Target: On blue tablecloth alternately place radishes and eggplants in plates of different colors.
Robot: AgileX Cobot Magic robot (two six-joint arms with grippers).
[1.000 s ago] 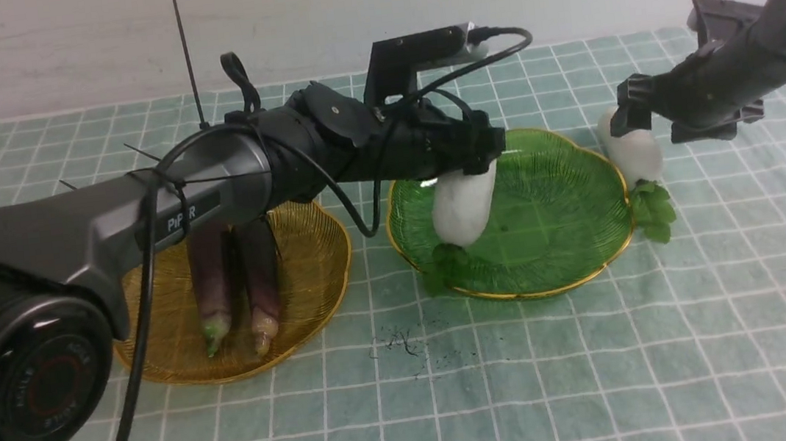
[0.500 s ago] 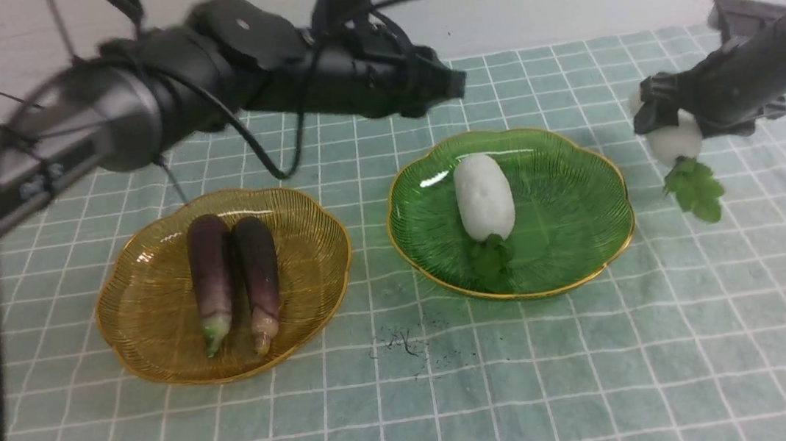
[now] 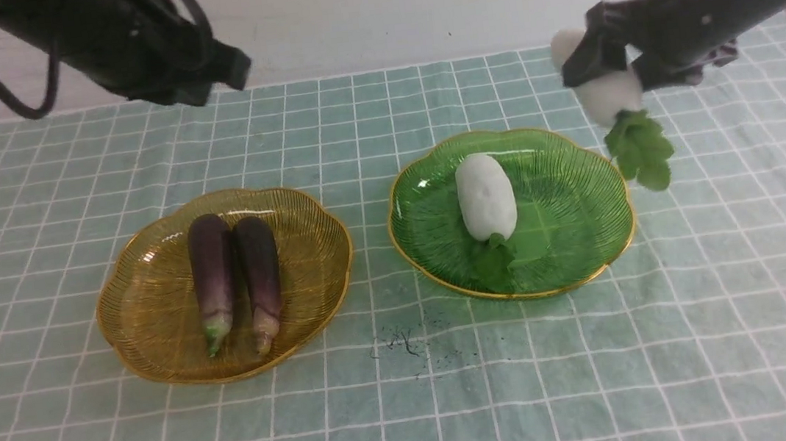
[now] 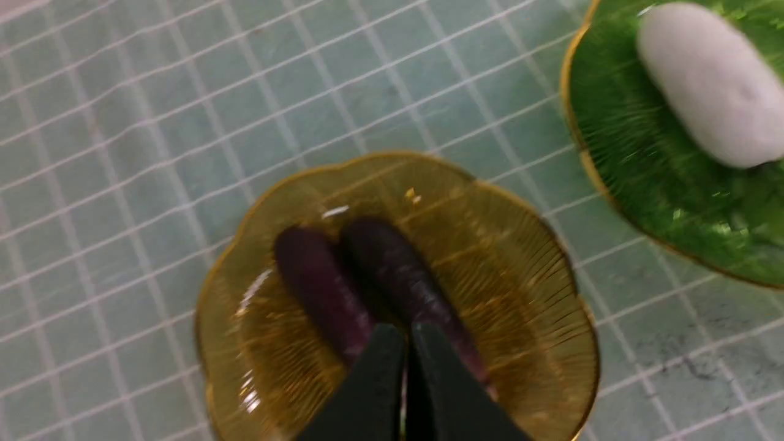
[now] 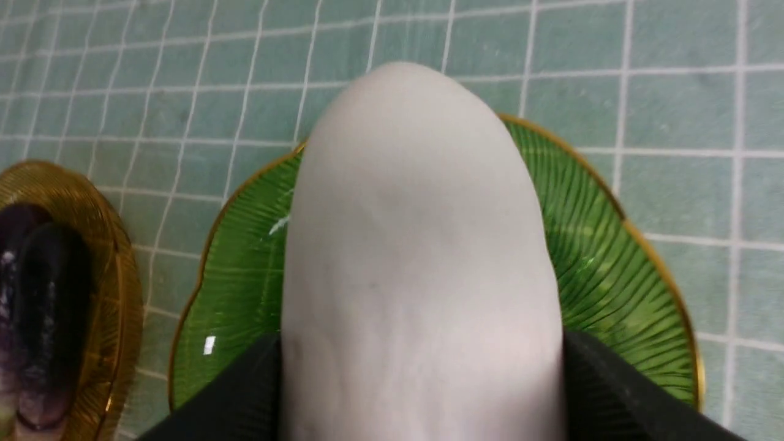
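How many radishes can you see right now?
2. One radish lies in the green plate; the other radish is held in the right gripper, raised beyond that plate's far right edge.

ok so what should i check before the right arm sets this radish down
1. Held radish clamped in right pincer: ok.
2. Bare room in green plate beside the resting radish: ok.
3. Held radish centred over that room: cannot tell, it hangs high near the far right rim.
4. Left pincer shut, raised clear of both plates: ok.
5. Both eggplants lying in amber plate: ok.
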